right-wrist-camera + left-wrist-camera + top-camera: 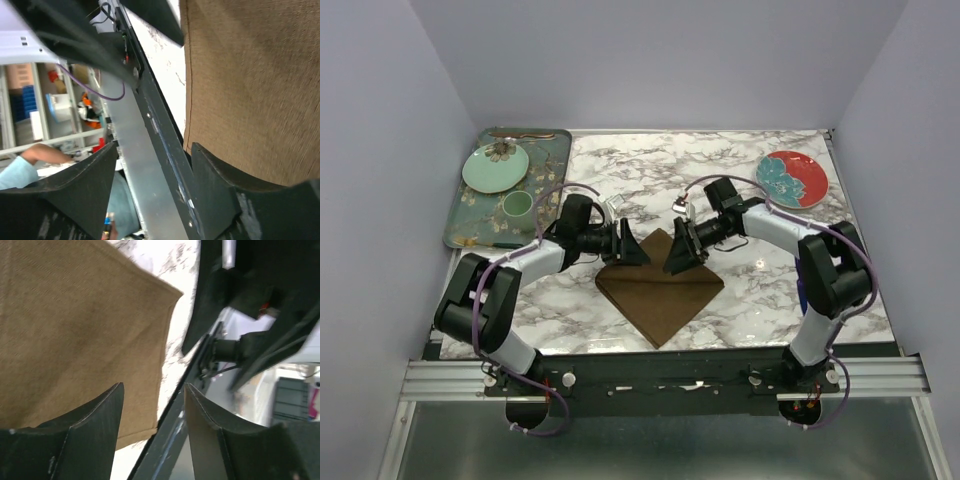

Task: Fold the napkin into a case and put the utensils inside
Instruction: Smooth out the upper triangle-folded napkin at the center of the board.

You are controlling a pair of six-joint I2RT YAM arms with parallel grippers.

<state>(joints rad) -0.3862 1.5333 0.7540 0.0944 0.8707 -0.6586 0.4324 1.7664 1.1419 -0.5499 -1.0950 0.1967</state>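
We're seeing the napkin [660, 295] lying folded on the marble surface [640, 165]; left jaws and right jaws are hovering at its far corner, both parted (gripping nothing).

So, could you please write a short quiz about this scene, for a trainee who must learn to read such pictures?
1. True or false: the left pincer and the right pincer both stand open at the brown napkin.
2. Where is the red plate? A: far right on the table. B: near left. C: under the napkin.
3. What stands beside the pale green plate on the tray?

Key: 1 true; 2 A; 3 a green cup.
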